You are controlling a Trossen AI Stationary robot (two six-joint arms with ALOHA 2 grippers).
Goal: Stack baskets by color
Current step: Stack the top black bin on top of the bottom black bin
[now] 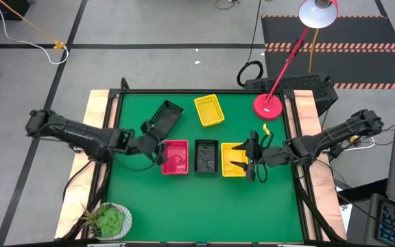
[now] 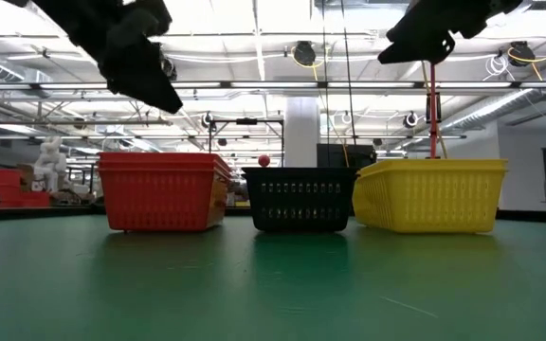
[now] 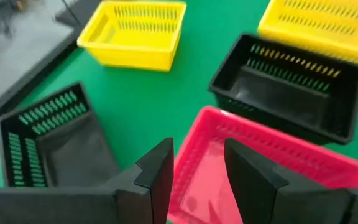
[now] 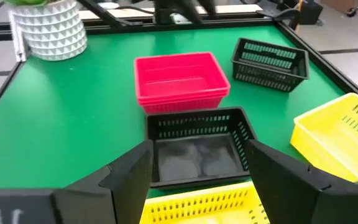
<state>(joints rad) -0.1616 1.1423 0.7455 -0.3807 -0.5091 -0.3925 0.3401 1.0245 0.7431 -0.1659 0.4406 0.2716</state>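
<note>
Three baskets stand in a row on the green table: a red basket point(image 1: 175, 157) showing more than one rim, a black basket point(image 1: 206, 156) and a yellow basket point(image 1: 234, 159). Farther back, a second black basket point(image 1: 165, 116) and a second yellow basket point(image 1: 209, 110) rest apart from the row. My left gripper point(image 3: 197, 180) hovers open above the red basket's point(image 3: 272, 168) left edge. My right gripper point(image 4: 204, 180) hovers open above the row's yellow basket point(image 4: 204, 205), facing the black one point(image 4: 197, 149). Neither gripper has anything between its fingers.
A red lamp base point(image 1: 268, 105) stands at the far right corner, its pole leaning out past the table. A potted plant point(image 1: 108, 221) sits at the near left corner. Bare green mat lies along the near side, in front of the row.
</note>
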